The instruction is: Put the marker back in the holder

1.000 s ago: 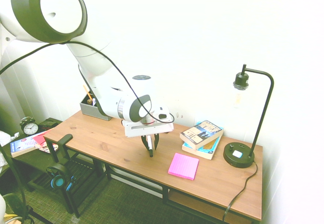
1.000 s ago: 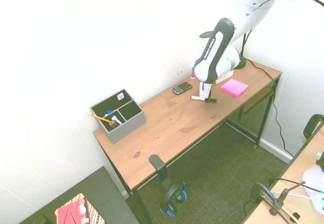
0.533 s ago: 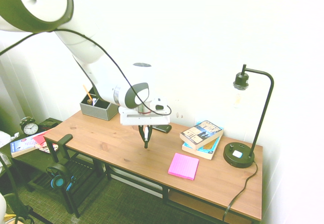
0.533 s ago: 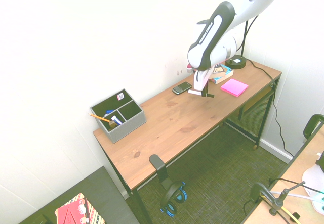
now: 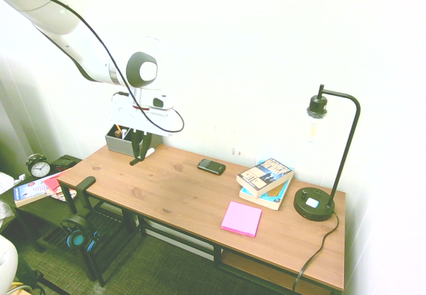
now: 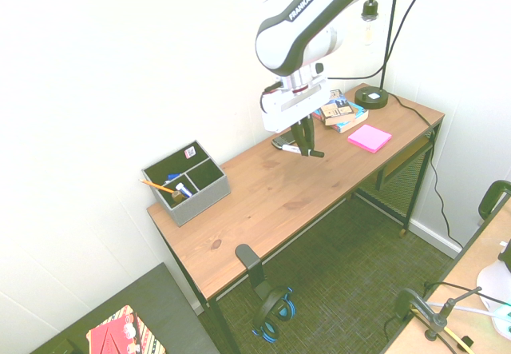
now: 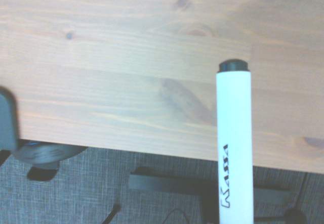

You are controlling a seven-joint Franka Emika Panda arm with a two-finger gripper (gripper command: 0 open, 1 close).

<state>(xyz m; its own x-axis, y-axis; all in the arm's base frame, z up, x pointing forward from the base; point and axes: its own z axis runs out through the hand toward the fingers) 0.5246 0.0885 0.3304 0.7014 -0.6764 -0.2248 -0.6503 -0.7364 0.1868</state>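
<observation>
Claw [image 6: 306, 141], now clenching the marker [image 6: 291, 148], is lifting clear of the bench [image 6: 271, 202] toward the grey holder [image 6: 188, 182] at frame left.

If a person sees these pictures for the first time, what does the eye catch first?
First, the white arm's gripper, shut on the marker and lifted above the middle of the wooden desk. Next, the pink notepad near the desk's front edge, beside the stacked books and the black lamp. The grey holder sits at the desk's other end.
</observation>
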